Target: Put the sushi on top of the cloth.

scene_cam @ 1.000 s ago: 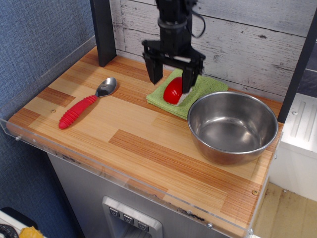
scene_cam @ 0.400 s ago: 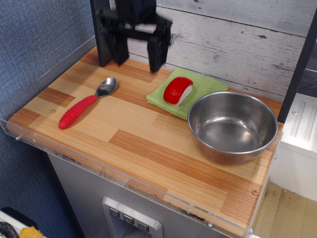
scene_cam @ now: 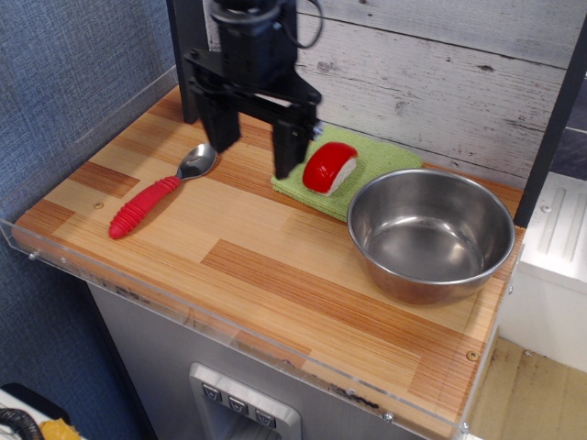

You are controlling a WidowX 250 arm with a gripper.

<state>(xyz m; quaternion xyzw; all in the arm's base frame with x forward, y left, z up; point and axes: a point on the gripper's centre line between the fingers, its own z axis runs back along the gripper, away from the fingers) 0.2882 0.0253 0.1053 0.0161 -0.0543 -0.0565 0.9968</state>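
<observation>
Observation.image is the only view given, and in it the sushi point(scene_cam: 329, 168) is seen resting on the cloth point(scene_cam: 365, 167), its red top tilted toward the left and its white base toward the steel bowl point(scene_cam: 430, 233). The cloth lies flat on the worktop point(scene_cam: 275, 266) near the back wall, its right corner tucked just behind the bowl's rim. The hand point(scene_cam: 252, 149) is held above the worktop between the red-handled spoon point(scene_cam: 159, 192) and the cloth, its two dark fingers spread wide with nothing between them; one finger appears just beside the sushi, though contact cannot be judged. The placing step is judged complete, and only withdrawal is left. For the next move, a clean rise is called for, so that neither sushi nor cloth is brushed.
</observation>
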